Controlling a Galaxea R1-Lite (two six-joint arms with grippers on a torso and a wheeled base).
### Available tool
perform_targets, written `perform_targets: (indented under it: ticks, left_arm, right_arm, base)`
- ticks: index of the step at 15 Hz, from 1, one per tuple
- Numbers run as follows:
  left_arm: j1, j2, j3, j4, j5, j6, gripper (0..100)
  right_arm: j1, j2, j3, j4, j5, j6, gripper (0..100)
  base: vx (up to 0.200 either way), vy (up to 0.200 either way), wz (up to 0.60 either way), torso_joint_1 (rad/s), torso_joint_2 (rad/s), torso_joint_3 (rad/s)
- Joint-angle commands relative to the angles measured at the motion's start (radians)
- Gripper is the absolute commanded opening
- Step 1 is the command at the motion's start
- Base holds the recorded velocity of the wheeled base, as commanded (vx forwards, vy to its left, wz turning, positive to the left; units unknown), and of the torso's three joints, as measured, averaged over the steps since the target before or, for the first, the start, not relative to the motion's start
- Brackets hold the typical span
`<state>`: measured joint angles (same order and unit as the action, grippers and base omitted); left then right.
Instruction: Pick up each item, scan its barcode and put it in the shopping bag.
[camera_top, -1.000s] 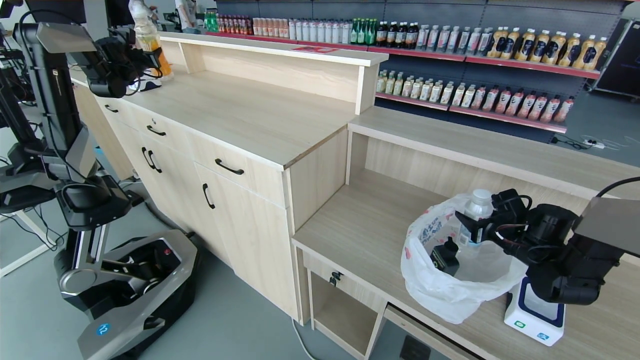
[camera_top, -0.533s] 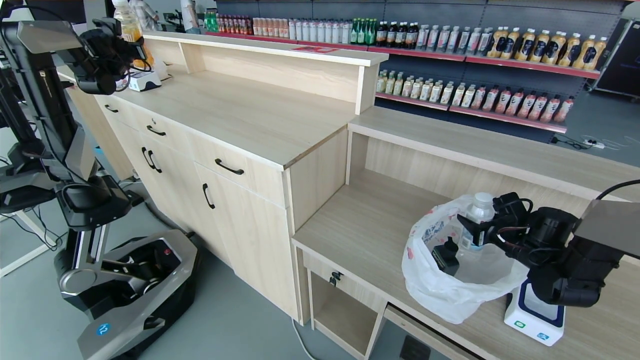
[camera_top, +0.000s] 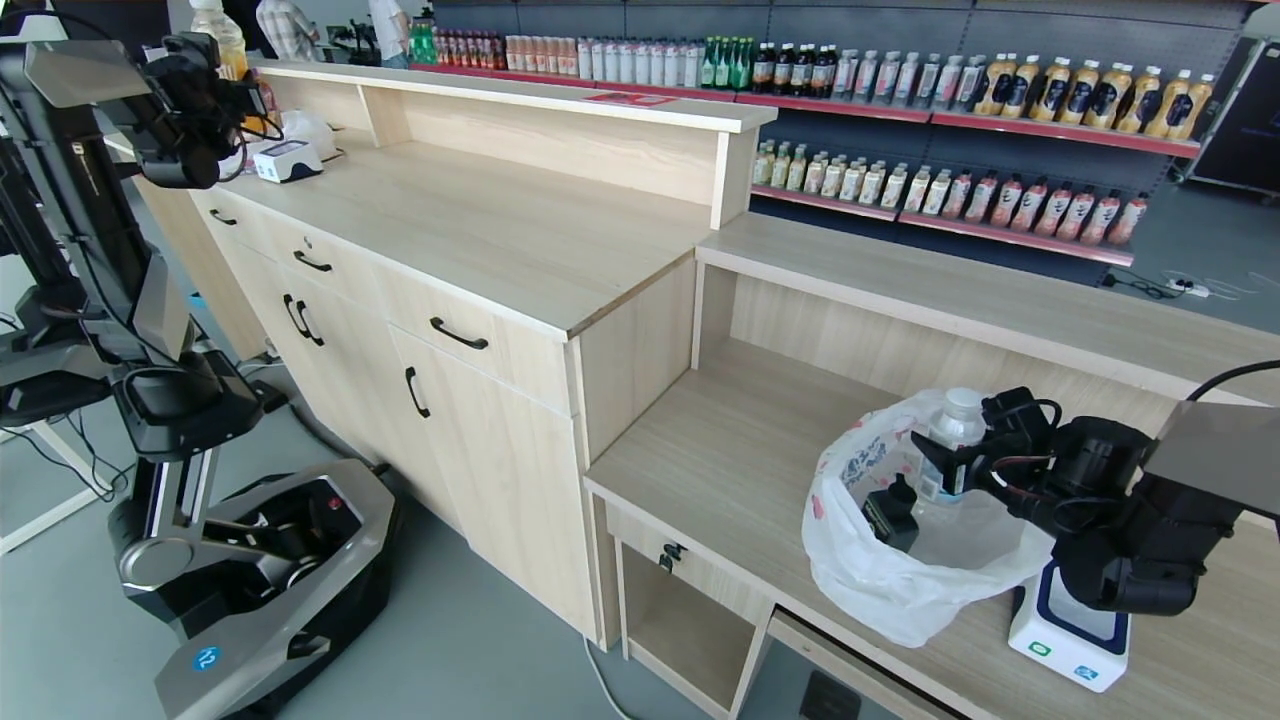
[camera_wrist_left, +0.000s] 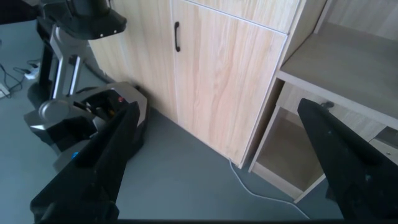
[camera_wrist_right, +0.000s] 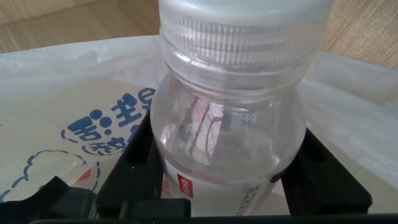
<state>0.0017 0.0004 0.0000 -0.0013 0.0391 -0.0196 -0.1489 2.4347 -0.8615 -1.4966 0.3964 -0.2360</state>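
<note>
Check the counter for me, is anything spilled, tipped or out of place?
Nothing stands out. The clear bottle sits roughly upright in the jaws of the right gripper over the open shopping bag, and the counter looks dry.

The right pincer and arm are black, with looping black cables

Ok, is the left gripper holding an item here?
No, the left gripper has its fingers spread wide, with bare floor and a wooden cabinet visible between them.
</note>
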Motion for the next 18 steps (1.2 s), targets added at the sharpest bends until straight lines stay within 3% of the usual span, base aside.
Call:
perform_targets:
  ticks: [1, 18]
  left_arm:
    - [0.000, 0.000, 0.000, 0.000, 0.001, 0.000, 100]
    - [0.000, 0.000, 0.000, 0.000, -0.001, 0.000, 100]
  right_arm:
    - [0.000, 0.010, -0.007, -0.001, -0.001, 0.000, 0]
    - [0.020, 0.075, -0.040, -0.010, 0.001, -0.002, 0]
  base:
    - [0.000, 0.000, 0.00, 0.000, 0.00, 0.000]
    - [0.000, 0.000, 0.00, 0.000, 0.00, 0.000]
